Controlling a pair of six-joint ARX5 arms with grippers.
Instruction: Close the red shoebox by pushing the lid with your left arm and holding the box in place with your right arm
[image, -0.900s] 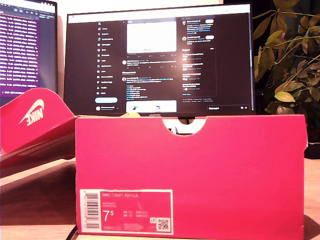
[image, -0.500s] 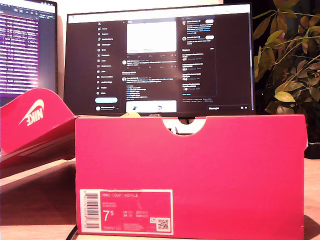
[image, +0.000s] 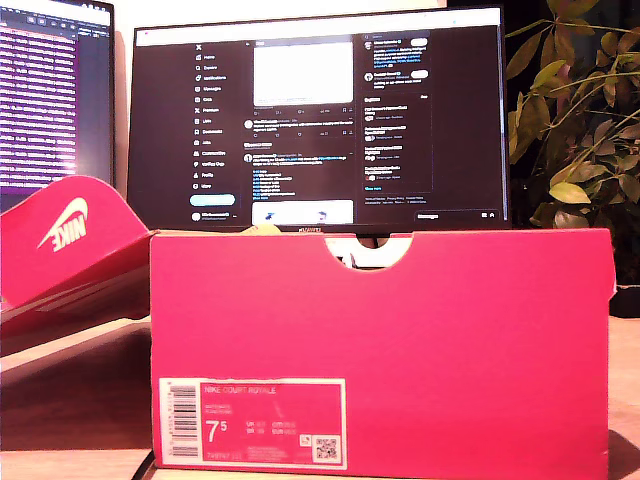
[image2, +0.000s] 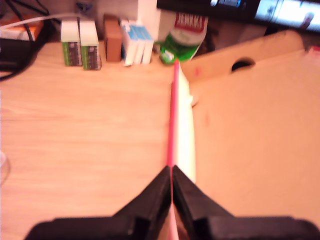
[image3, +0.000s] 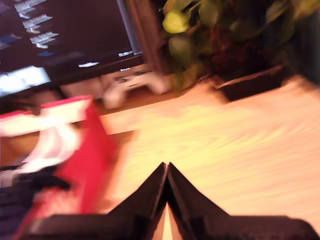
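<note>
The red shoebox (image: 400, 340) fills the front of the exterior view, its size label facing the camera. Its red lid (image: 70, 240) stands open, tilted up at the exterior view's left. Neither gripper shows in that view. In the first wrist view my first gripper (image2: 171, 170) is shut, its tips right at the lid's thin red edge (image2: 174, 120), with the lid's tan inner face (image2: 250, 150) beside it. In the blurred second wrist view my second gripper (image3: 166, 165) is shut over the wooden table, apart from the red box wall (image3: 85, 150).
A wide monitor (image: 320, 120) and a second screen (image: 50, 90) stand behind the box, with a leafy plant (image: 580, 130) at the exterior view's right. Small cartons (image2: 80, 45) and a green packet (image2: 182, 35) line the table's back. A white controller (image3: 135, 82) lies under the monitor.
The box and lid have not moved in the exterior view. Only the text on the screens has scrolled.
</note>
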